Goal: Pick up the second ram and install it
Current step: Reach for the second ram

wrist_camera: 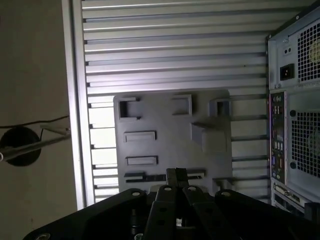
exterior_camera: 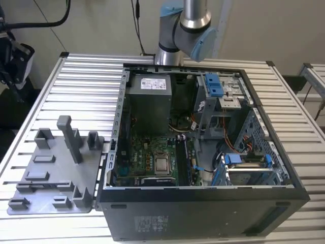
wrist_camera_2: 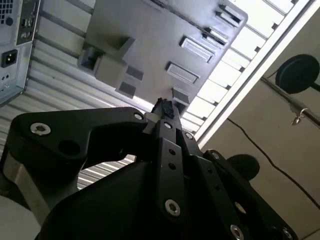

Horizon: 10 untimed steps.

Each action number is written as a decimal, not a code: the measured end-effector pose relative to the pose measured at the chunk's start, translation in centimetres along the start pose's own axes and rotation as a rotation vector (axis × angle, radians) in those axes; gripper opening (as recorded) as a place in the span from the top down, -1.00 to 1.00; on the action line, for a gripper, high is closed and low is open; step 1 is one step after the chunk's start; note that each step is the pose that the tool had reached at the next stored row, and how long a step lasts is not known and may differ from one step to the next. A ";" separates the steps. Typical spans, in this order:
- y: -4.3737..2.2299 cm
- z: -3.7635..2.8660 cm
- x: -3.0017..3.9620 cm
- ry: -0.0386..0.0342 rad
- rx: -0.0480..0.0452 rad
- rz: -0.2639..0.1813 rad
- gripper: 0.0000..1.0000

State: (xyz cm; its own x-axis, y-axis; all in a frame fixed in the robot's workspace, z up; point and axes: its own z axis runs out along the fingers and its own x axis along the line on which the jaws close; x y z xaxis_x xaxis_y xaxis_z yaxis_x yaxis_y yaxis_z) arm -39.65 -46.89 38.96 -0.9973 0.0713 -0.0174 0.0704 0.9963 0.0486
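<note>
A robotics lab or workshop: an industrial robot arm [exterior_camera: 185,30] stands at twelve o'clock of an opened computer case [exterior_camera: 203,213] on a slatted aluminium table [exterior_camera: 76,76], a grey fixture tray [exterior_camera: 56,168] at nine o'clock, plain walls behind.

A: What colour was the tray [wrist_camera: 172,145] ahead of the gripper [wrist_camera: 176,174]?
B: Plain grey. The gripper was black, with silver screws [wrist_camera_2: 40,129].
A: And the table [wrist_camera: 175,50] under the tray?
B: Silver, in even ribbed stripes. Beside it, the computer case [exterior_camera: 203,213] was black, its board [exterior_camera: 147,150] green, its clips [exterior_camera: 214,84] blue.
</note>
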 end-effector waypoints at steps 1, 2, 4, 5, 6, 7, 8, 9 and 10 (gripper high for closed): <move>-0.40 -0.01 -0.03 0.0000 0.0000 0.000 0.79; -0.80 -0.01 -0.06 -0.0001 -0.0001 0.000 0.79; -1.58 -0.04 -0.12 0.0001 0.0000 0.000 0.79; -1.96 -0.04 -0.14 0.0000 -0.0001 0.000 0.79; -2.31 -0.05 -0.17 0.0000 -0.0001 0.000 0.79; -2.57 -0.05 -0.19 0.0000 -0.0001 0.000 0.79; -2.82 -0.06 -0.20 0.0001 0.0000 0.000 0.79; -3.09 -0.07 -0.23 0.0000 0.0000 0.000 0.79; -3.36 -0.07 -0.24 0.0001 0.0000 0.000 0.79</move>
State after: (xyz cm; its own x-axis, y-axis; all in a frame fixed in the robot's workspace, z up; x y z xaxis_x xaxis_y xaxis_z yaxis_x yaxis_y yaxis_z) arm -39.64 -50.26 38.88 -0.9973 0.0712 -0.0173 0.0703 0.9963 0.0486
